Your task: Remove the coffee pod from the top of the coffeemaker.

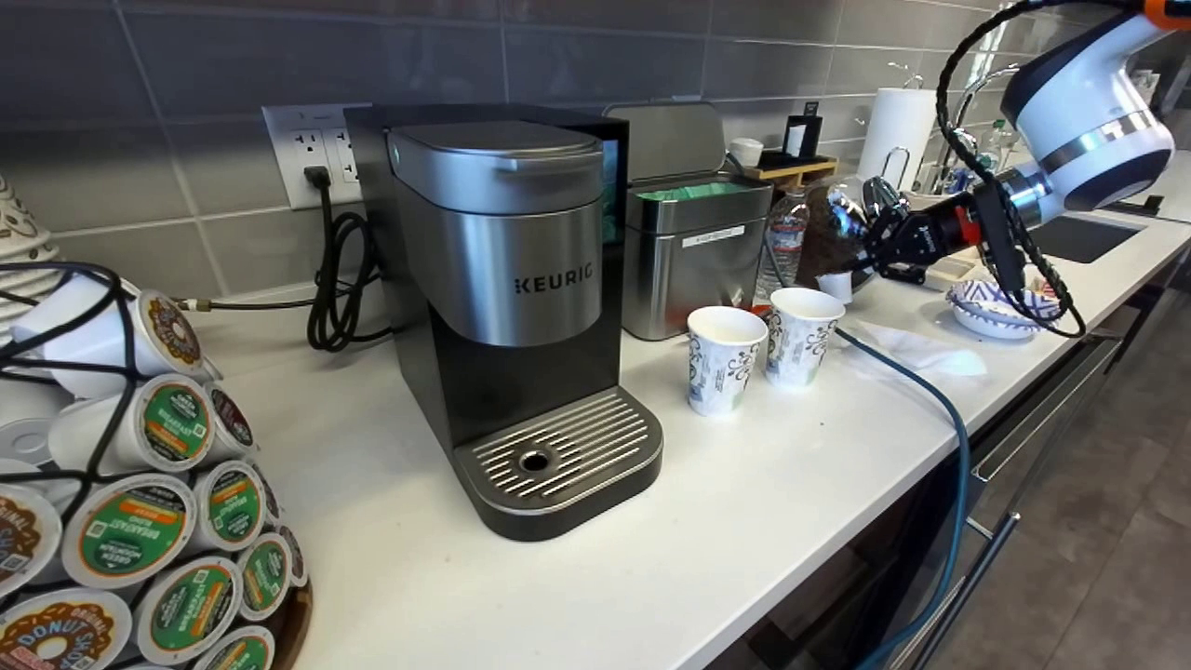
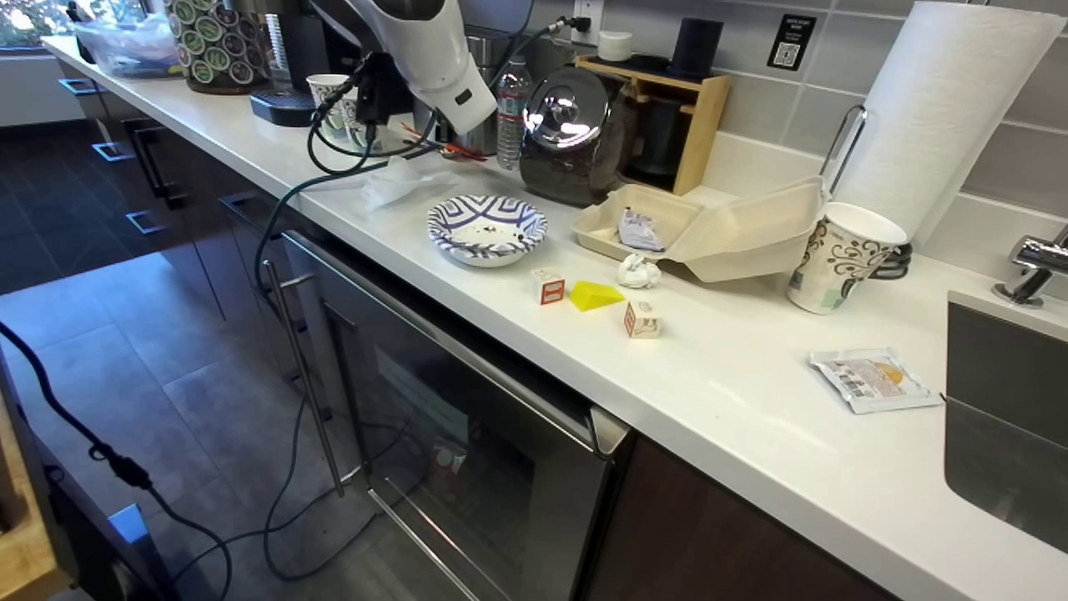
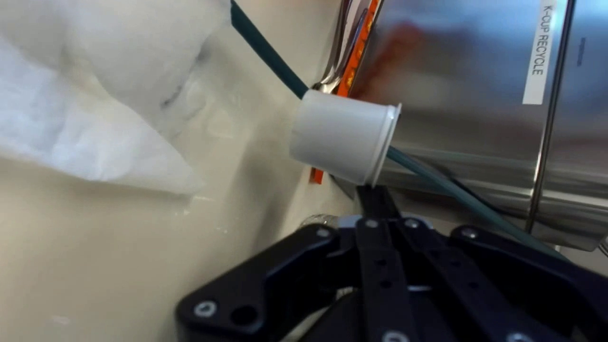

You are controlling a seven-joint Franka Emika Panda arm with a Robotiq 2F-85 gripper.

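Observation:
A white coffee pod [image 3: 342, 135] hangs by its rim from my gripper [image 3: 377, 194] in the wrist view; the two black fingertips are together on the rim. In an exterior view the pod [image 1: 835, 287] hangs tilted below my gripper [image 1: 861, 259], above the counter, right of the paper cups. The silver and black Keurig coffeemaker [image 1: 521, 261] stands well to the left of the gripper, its lid down, with no pod on top. It is partly hidden behind the arm in an exterior view [image 2: 292, 50]. The pod cannot be made out there.
A steel K-cup recycle bin [image 1: 689, 261] with its lid up stands beside the coffeemaker. Two paper cups [image 1: 726, 363] [image 1: 805, 337], a water bottle [image 1: 788, 233], a napkin [image 1: 921, 352] and a patterned bowl [image 1: 996, 312] are nearby. A teal cable [image 1: 954, 419] crosses the counter.

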